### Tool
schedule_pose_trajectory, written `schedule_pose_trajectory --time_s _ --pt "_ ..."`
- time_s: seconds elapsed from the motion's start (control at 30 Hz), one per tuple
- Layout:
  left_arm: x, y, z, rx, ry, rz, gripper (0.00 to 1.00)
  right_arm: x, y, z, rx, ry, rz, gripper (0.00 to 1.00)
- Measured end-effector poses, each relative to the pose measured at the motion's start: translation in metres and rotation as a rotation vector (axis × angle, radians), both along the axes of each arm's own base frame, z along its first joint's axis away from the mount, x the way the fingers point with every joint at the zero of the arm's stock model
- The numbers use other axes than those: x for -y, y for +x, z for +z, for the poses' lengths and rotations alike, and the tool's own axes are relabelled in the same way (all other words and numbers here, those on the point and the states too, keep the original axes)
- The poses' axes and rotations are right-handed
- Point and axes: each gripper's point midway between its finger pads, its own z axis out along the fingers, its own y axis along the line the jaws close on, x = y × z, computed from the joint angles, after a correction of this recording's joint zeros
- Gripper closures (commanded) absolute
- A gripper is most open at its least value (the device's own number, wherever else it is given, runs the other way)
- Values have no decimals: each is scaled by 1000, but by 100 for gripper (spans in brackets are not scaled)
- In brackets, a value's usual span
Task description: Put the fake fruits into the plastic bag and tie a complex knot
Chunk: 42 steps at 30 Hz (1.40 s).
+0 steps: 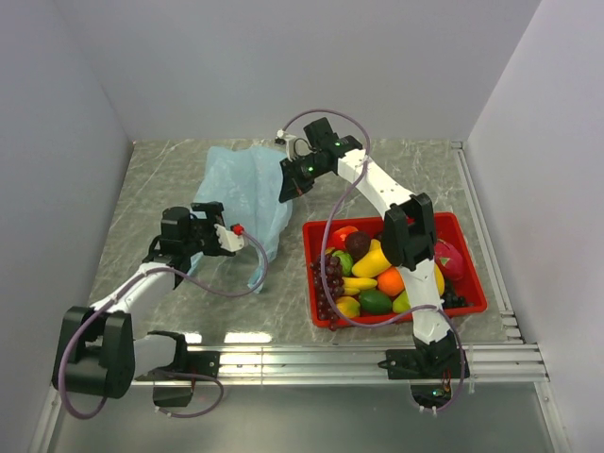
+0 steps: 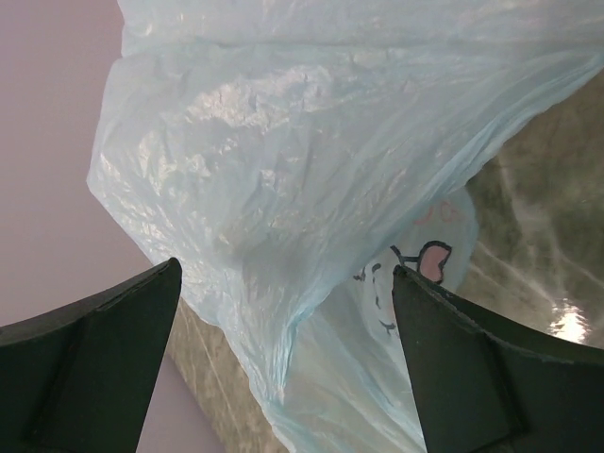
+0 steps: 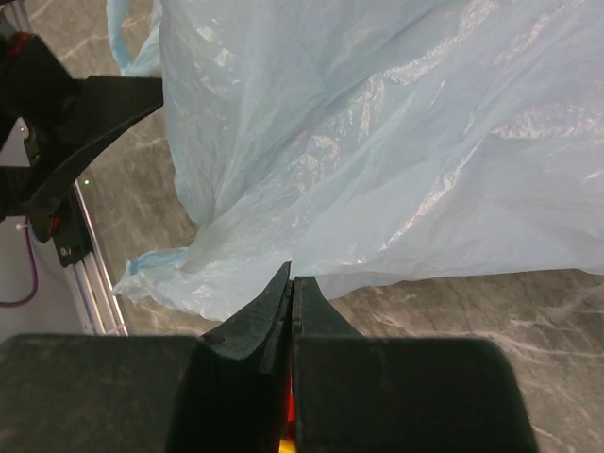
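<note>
The light-blue plastic bag (image 1: pixel 243 189) lies crumpled and partly lifted at the back of the table. My right gripper (image 1: pixel 289 185) is shut at the bag's right edge. In the right wrist view the closed tips (image 3: pixel 293 274) pinch the rim of the bag (image 3: pixel 377 142). My left gripper (image 1: pixel 236 234) is open at the bag's near edge. In the left wrist view its jaws (image 2: pixel 285 269) stand wide apart with the bag (image 2: pixel 283 179) hanging between and beyond them. The fake fruits (image 1: pixel 377 274) are piled in a red tray (image 1: pixel 472 288) on the right. No knot shows.
The red tray stands right of the bag, under my right arm's forearm. The left arm (image 3: pixel 75 123) shows in the right wrist view beyond the bag. Metal rails (image 1: pixel 359 354) run along the near edge and right side. Walls close in on three sides.
</note>
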Motion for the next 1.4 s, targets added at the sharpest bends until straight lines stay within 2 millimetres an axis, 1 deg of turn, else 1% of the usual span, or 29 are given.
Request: schedule_pose_trajectory --time_s 0.07,0.13,0.17,0.23,0.27,0.3,0.33,0.37,0.4,0.5,0.6,0.67,0.7,0.77,0.8,0.83,0.87,0.9,0.97,1.03,1.1,1.2,1.23,1.3,1.37,1.4 --pt "-2 5 -4 17 18 5 1 1 -2 0 -1 -1 7 100" --pt "-3 12 -2 42 20 13 5 1 -3 -1 -3 -2 13 100" --pt "-3 15 -1 53 19 16 14 1 -3 -1 -1 -2 16 100" --pt "-3 20 -1 63 15 24 26 1 -3 0 1 -2 20 100" --pt "-3 21 -2 60 11 26 44 1 -3 1 6 -1 22 100" --pt "-2 22 -3 52 4 28 54 1 -3 2 9 0 24 100" --pt "-1 23 -3 48 5 25 78 1 -2 3 12 2 24 100" --pt "0 23 -2 33 -1 22 93 0 0 4 17 4 24 100" --pt "2 24 1 27 -3 15 98 -1 1 6 24 8 23 100" --pt "14 24 14 -12 -25 -8 100 -4 9 11 50 19 10 100" --pt "28 10 26 -120 -89 -1 100 -10 23 19 87 41 -28 100" --pt "39 -2 39 -219 -154 19 100 -15 37 26 121 64 -63 100" --pt "45 -7 47 -274 -193 37 100 -18 47 32 145 84 -89 100" --pt "53 -15 64 -361 -273 77 100 -26 63 41 176 122 -132 73" --pt "57 -20 71 -411 -319 105 100 -30 74 49 200 147 -161 50" --pt "59 -25 76 -469 -368 142 100 -33 81 55 214 168 -188 40" --pt "61 -29 80 -523 -417 181 100 -36 88 61 230 189 -213 33" --pt "62 -32 81 -579 -463 224 100 -36 93 66 246 201 -231 23" --pt "65 -37 75 -681 -527 302 100 -37 104 82 284 236 -266 20" --pt "67 -42 60 -790 -573 384 100 -32 109 93 303 251 -292 19" --pt "68 -47 45 -893 -613 472 100 -20 112 106 314 257 -315 18" --pt "69 -54 37 -1006 -691 561 100 11 116 134 336 263 -356 17" --pt "69 -55 38 -1028 -714 575 100 28 117 147 353 263 -373 16" --pt "70 -57 42 -1069 -769 585 100 56 111 164 367 242 -401 7" --pt "71 -59 50 -1093 -812 563 100 93 98 179 389 196 -433 5" --pt "73 -61 57 -1094 -829 543 100 108 91 183 393 173 -447 5"
